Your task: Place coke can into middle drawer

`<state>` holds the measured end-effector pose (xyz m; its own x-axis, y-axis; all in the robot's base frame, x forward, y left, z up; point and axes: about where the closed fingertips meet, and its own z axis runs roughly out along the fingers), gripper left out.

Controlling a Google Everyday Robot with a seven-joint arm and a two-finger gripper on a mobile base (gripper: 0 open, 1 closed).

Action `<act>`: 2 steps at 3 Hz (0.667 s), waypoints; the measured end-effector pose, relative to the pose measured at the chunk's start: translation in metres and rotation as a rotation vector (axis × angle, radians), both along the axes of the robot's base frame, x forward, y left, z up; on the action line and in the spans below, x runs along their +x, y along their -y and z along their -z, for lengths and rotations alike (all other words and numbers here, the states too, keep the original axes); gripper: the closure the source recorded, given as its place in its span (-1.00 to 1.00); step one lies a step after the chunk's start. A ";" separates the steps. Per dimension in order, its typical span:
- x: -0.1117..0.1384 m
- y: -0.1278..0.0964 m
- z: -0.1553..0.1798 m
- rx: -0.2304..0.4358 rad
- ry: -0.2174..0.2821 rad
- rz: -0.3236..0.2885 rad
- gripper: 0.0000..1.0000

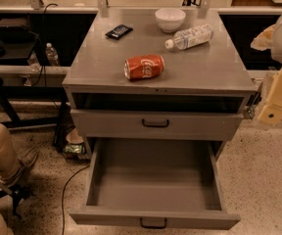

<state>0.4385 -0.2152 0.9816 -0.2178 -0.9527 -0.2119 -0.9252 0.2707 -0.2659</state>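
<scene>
on the tabletop (207, 67): coke can (144, 66) on its side
far right of it: end effector (276, 102), well apart; grasp open

Gripper (277, 99) at far rt edge (partly cropped), apparently pointing down.

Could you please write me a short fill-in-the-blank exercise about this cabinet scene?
1. The coke can lies on its ____ on the cabinet top.
2. The middle drawer is pulled ____.
3. The bowl is ____ in colour.
4. The pincer hangs at the view's ____ edge, apart from the coke can.

Missing words: side; open; white; right.
</scene>
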 end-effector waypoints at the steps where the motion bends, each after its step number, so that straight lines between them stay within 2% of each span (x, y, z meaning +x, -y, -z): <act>1: 0.000 0.000 0.000 0.000 0.000 0.000 -1.00; 2: 0.030 -0.010 0.005 0.010 0.027 -0.063 -1.00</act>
